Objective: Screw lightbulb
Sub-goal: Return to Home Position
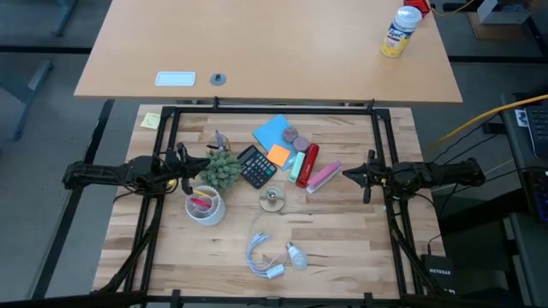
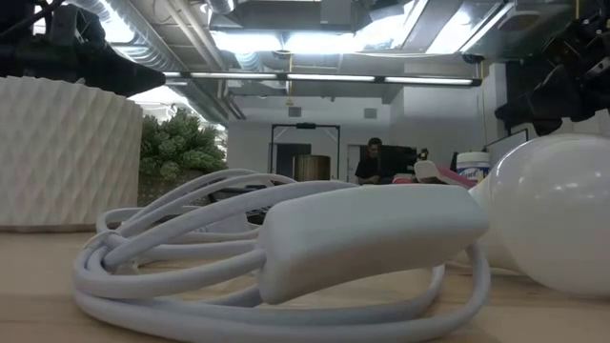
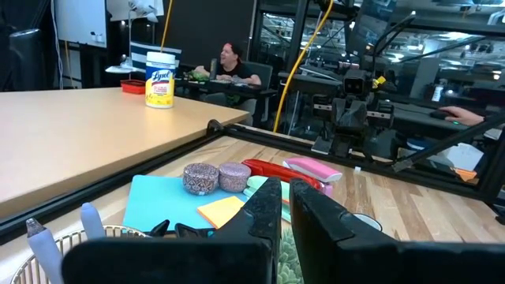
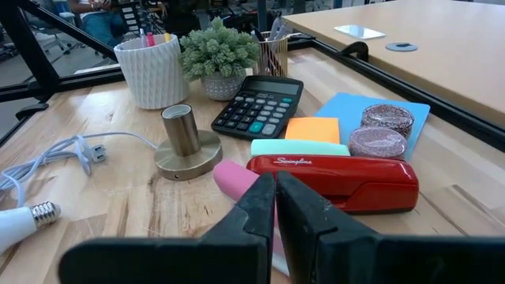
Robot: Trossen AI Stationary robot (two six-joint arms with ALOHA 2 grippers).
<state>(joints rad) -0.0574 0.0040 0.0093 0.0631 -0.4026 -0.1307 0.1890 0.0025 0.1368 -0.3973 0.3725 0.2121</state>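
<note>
The small white lightbulb (image 1: 296,254) lies on its side on the wooden table near the front edge, next to a coiled white cable (image 1: 260,251); its grey screw end shows in the right wrist view (image 4: 43,211). It fills the right of the low view (image 2: 562,214). A brass socket on a round base (image 1: 272,198) stands upright mid-table and also shows in the right wrist view (image 4: 184,143). My left gripper (image 1: 185,162) hovers shut and empty beside the small plant (image 1: 223,168). My right gripper (image 1: 346,174) hovers shut and empty by the pink object (image 1: 324,176).
A black calculator (image 1: 255,165), red stapler (image 1: 306,163), orange sticky notes (image 1: 279,155), blue pad (image 1: 271,132) and a white ribbed cup (image 1: 205,205) crowd the middle. A pen holder (image 1: 219,141) stands behind the plant. A wipes canister (image 1: 401,31) stands on the far desk.
</note>
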